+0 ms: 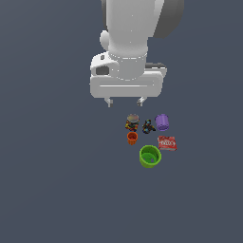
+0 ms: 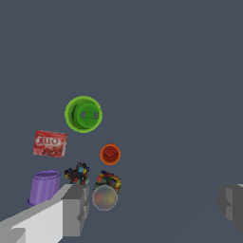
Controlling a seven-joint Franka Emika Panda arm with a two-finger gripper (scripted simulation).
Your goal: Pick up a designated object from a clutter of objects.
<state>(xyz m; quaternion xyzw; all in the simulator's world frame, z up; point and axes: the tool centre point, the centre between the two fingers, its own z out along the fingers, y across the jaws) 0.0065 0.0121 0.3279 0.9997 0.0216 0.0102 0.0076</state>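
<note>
Beyond your fingers [image 1: 126, 101], on the side away from the arm, the small orange cup [image 1: 132, 138] stands upright on the bench [image 1: 57, 190], mouth up, so its long axis runs vertical. Your fingers hang high and spread wide, holding nothing (the wrist view shows one finger [image 2: 76, 209] and the other well apart). Between them and the cup sits a dark multicoloured figure [image 1: 132, 123], with a second figure [image 1: 148, 126] and the purple cup [image 1: 162, 122] beside it. Past the orange cup lie the green cup [image 1: 150, 156] and the red packet [image 1: 167, 143]. You likely need to carry the fingers forward over the figure, then descend.
</note>
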